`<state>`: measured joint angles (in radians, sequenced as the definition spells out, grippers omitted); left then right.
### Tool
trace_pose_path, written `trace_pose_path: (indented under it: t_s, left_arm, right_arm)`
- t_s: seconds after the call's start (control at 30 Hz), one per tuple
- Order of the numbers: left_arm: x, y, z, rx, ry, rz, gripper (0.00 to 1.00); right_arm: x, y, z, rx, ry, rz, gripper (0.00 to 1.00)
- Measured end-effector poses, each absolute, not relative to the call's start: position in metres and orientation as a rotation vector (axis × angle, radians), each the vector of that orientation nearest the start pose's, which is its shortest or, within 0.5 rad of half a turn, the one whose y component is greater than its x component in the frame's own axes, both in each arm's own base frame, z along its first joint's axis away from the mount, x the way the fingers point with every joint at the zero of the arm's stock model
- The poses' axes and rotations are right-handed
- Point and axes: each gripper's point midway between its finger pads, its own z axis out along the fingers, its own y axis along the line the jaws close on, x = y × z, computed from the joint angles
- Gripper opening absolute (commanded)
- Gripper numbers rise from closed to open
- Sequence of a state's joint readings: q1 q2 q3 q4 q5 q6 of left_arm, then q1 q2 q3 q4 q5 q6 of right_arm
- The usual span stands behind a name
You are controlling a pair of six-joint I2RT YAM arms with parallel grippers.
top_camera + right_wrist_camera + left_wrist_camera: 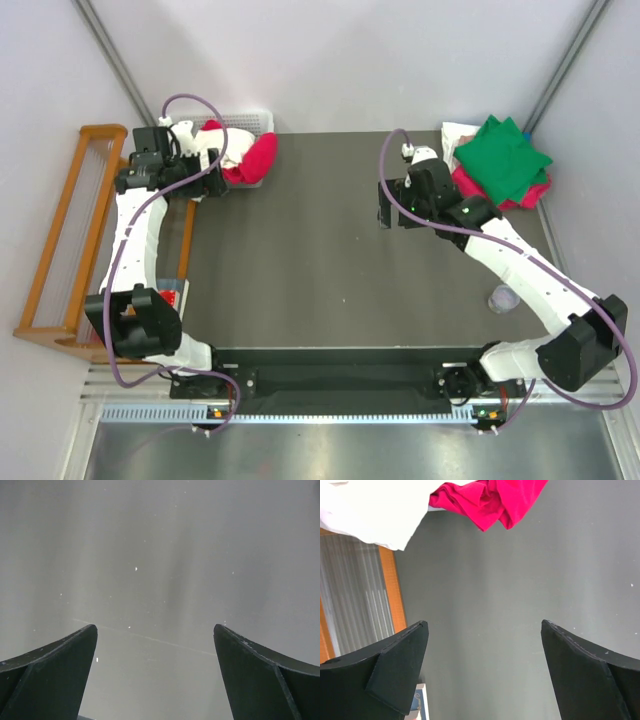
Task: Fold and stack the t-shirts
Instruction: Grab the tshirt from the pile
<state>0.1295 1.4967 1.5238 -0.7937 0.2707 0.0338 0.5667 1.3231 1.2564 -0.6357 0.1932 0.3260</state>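
Currently, the left gripper is near the far-left corner of the table, the right one over the tabletop right of the middle.
- Left gripper: fingers spread wide, nothing between them, only bare dark tabletop below.
- Crimson t-shirt: crumpled, spilling out of the white slotted basket at the far-left corner onto the table, just ahead of the left gripper and not touching it.
- White t-shirt: bunched beside the crimson one, on the side towards the wooden rack.
- Right gripper: fingers released, fully apart, over bare tabletop, holding nothing.
- Green t-shirt: folded, on top of a pile at the far-right corner, just beside the right wrist.
- Crimson-pink t-shirt: lies under the green one, edges showing.
- White cloth: peeks out at the far side of the pile; cannot tell whether it is folded.
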Motion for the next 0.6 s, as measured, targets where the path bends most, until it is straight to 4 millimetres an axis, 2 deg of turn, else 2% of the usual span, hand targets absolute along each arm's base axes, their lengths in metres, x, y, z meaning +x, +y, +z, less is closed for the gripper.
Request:
trace_pose_path:
  t_s: [0.13, 0.2, 0.3, 0.47, 0.6]
  left_arm:
    - [0.396, 0.009, 0.242, 0.020, 2.324, -0.210, 0.99]
    - [0.407, 0.012, 0.241, 0.024, 2.329, -0.197, 0.99]
    - [0.432, 0.017, 0.241, 0.030, 2.334, -0.169, 0.99]
    - [0.495, 0.022, 0.254, 0.052, 2.286, -0.131, 0.99]
    - [0.523, 0.023, 0.246, 0.065, 2.287, -0.117, 0.99]
  right_arm:
    - [0.321, 0.182, 0.220, -0.175, 2.266, 0.264, 1.00]
    - [0.321, 0.181, 0.217, -0.176, 2.267, 0.265, 1.00]
    - [0.317, 0.180, 0.210, -0.180, 2.278, 0.263, 1.00]
    - [0.317, 0.181, 0.209, -0.181, 2.276, 0.270, 1.00]
    - [0.319, 0.183, 0.211, -0.183, 2.265, 0.283, 1.00]
